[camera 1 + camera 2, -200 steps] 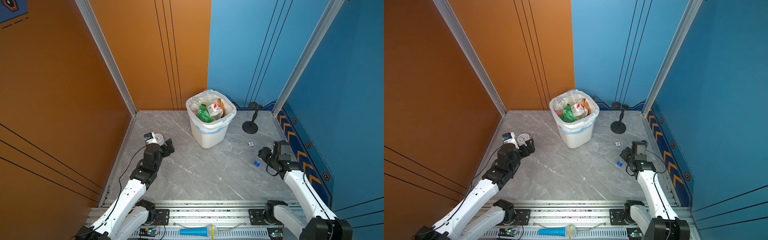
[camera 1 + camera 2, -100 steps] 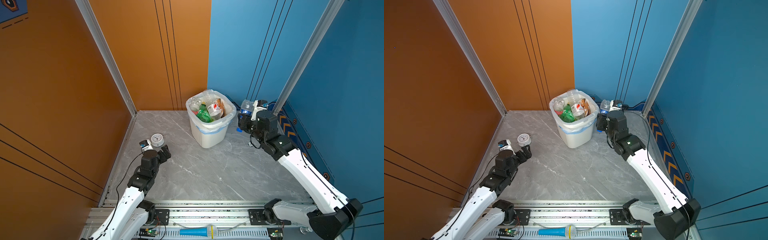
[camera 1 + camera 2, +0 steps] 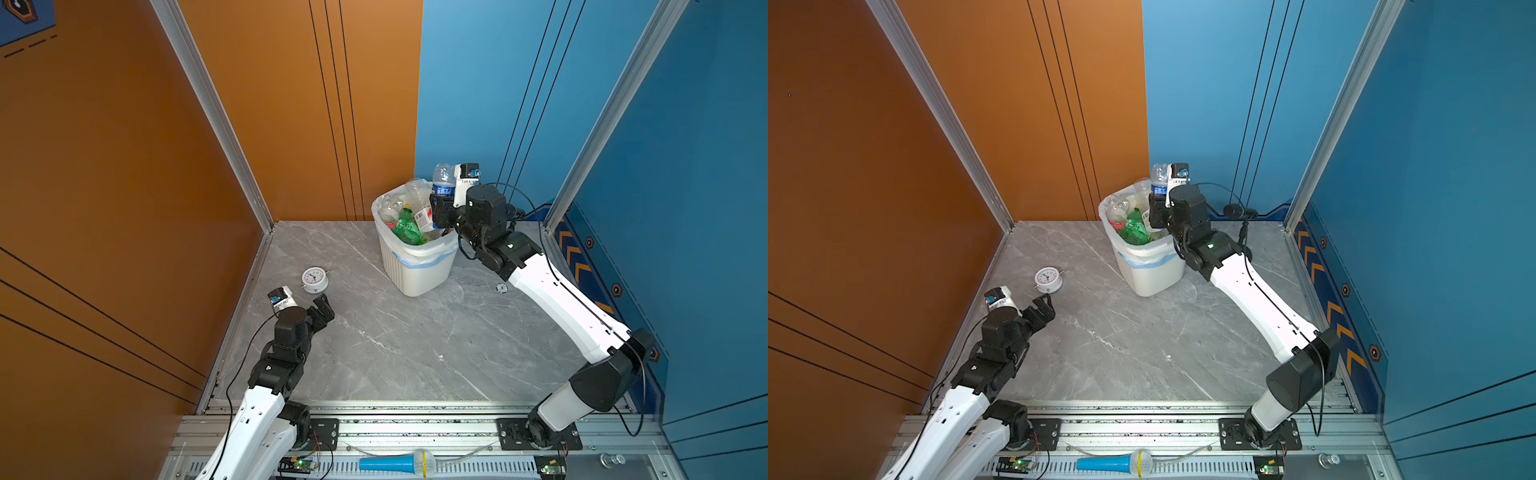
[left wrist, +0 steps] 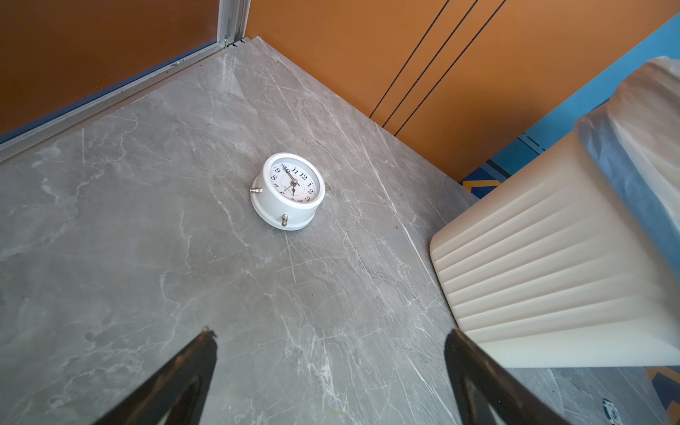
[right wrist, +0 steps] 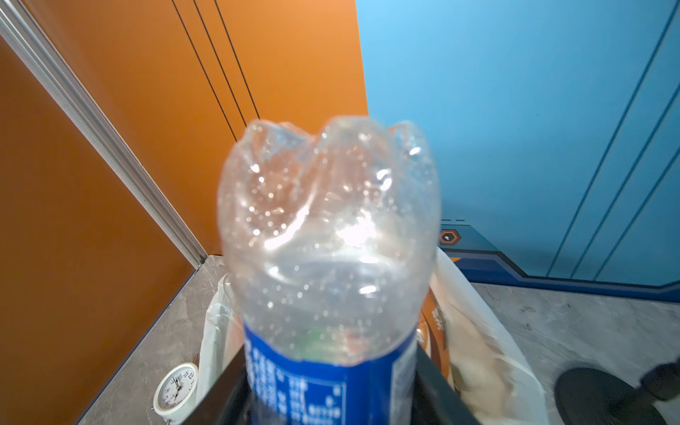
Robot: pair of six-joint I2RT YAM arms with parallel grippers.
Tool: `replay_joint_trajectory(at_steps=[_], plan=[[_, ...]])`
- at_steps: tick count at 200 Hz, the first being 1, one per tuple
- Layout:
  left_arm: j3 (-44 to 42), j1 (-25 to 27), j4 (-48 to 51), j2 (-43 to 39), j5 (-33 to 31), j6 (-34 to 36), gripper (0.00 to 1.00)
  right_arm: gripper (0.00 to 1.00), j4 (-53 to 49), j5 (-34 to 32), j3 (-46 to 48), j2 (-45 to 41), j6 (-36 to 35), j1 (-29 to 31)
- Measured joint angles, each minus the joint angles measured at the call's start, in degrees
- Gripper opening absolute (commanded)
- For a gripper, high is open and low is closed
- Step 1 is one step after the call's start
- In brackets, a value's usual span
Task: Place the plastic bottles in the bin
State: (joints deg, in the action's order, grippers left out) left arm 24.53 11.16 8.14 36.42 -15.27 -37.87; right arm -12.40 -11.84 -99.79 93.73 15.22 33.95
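Right tool (image 3: 441, 208) clamped on clear blue-label bottle (image 3: 443, 179), base-up just above the rim of the bin (image 3: 419, 270). Centre it over the heap (image 3: 405, 227) before letting go; the bin looks full, so it could roll out. Left tool (image 3: 323, 309) wide open, empty.

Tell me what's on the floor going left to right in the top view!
Alarm clock → bin → small white chip. I skipped the open left gripper, which lines up with the clock, and the right gripper holding a clear bottle, which overlap the bin.
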Motion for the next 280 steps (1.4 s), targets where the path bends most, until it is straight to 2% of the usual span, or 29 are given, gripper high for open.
replay_joint_trajectory(at_steps=[31,38,49,59,98,119,137,164,188,208,236,259,280], plan=[[-0.11,-0.76,0.59,-0.07,0.02,-0.17,0.97,0.57,-0.09,2.23,-4.85,5.66,-1.36,0.68],[-0.11,-0.81,0.66,-0.13,0.02,-0.15,0.98,0.65,-0.15,2.71,-5.97,6.93,-1.68,0.90],[-0.11,-1.01,0.70,-0.31,0.02,-0.13,0.98,0.87,-0.61,3.23,-7.43,8.59,-2.21,1.01],[-0.11,-1.18,0.70,-0.46,0.02,-0.15,0.98,0.99,-1.29,3.52,-8.79,10.12,-2.27,1.09],[-0.09,-1.79,0.70,-0.52,0.04,0.15,0.98,1.00,-3.98,3.61,-10.60,11.47,-2.99,1.18],[0.07,-1.90,0.61,-0.22,0.04,0.55,0.98,1.00,-3.96,3.39,-7.54,8.37,-2.95,0.74],[0.74,-2.12,0.13,0.81,0.04,1.07,0.98,1.00,-2.49,2.89,0.13,1.57,-2.45,-0.44],[1.62,-2.23,-1.77,2.71,0.04,2.82,0.98,1.00,1.55,0.48,18.40,-14.51,-1.38,-4.11],[1.84,-2.21,-3.37,4.37,-0.28,6.49,0.98,1.00,6.64,-6.19,37.99,-30.21,-2.86,-7.13],[1.53,-2.21,-5.40,5.14,-3.04,10.69,0.98,1.00,10.86,-11.41,53.81,-39.36,-6.47,-7.82],[-5.18,-1.70,-15.80,5.01,-8.61,18.29,0.98,1.00,12.98,-16.85,68.59,-42.91,-10.38,-10.34],[-12.68,-1.68,-24.39,6.69,-11.63,24.96,0.98,1.00,17.88,-18.32,73.77,-42.34,-12.13,-14.93],[-15.39,-2.89,-31.56,12.55,-11.82,30.01,0.98,1.00,27.41,-17.99,76.85,-38.69,-13.25,-19.02]])
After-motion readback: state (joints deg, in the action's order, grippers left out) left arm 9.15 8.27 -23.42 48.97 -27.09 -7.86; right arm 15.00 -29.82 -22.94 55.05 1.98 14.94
